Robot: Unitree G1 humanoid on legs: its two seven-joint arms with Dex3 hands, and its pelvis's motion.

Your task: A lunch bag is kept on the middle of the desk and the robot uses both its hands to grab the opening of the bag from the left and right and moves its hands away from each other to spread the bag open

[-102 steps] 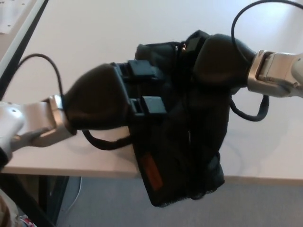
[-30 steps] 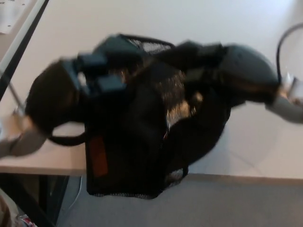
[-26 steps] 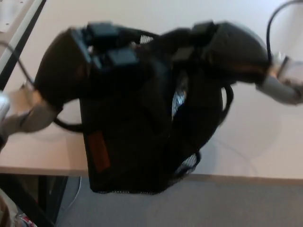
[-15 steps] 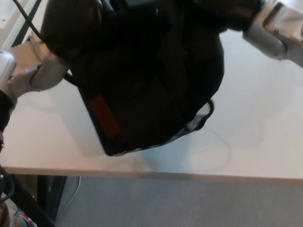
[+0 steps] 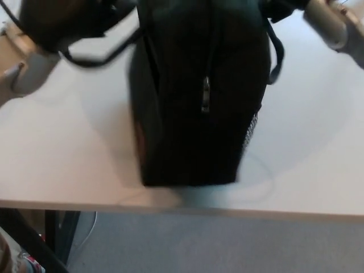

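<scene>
From my remote station, working left to right across the head view, which is motion-blurred throughout.

Far left: my left hand (image 5: 65,20) enters at the top-left corner as a dark rounded mass, with the pale metal wrist section (image 5: 25,71) below and left of it. Its fingers run out of the top edge toward the bag, and they are set wide open, though I cannot tell whether they are grasping the fabric. A black strap of the bag loops from under the hand toward the bag's left flank.

Centre: the lunch bag (image 5: 199,96) is black and stands as a tall block on the desk (image 5: 68,148), its top cut off by the upper edge of the picture. Its lower end lies close to the desk's near edge. A seam runs down its middle, with a small light zipper pull (image 5: 205,98) on it. A reddish patch (image 5: 138,133) shows on the left side, and a strip of mesh (image 5: 250,128) on the lower right side. A dark strap (image 5: 276,57) hangs in a loop off the upper right.

Far right: the pale wrist of my right arm (image 5: 335,28) and part of the dark right hand are visible at the top-right corner; the rest of the hand lies outside the frame.

Bottom: grey floor (image 5: 227,244) below the desk edge, with a dark desk leg (image 5: 34,244) at lower left.
</scene>
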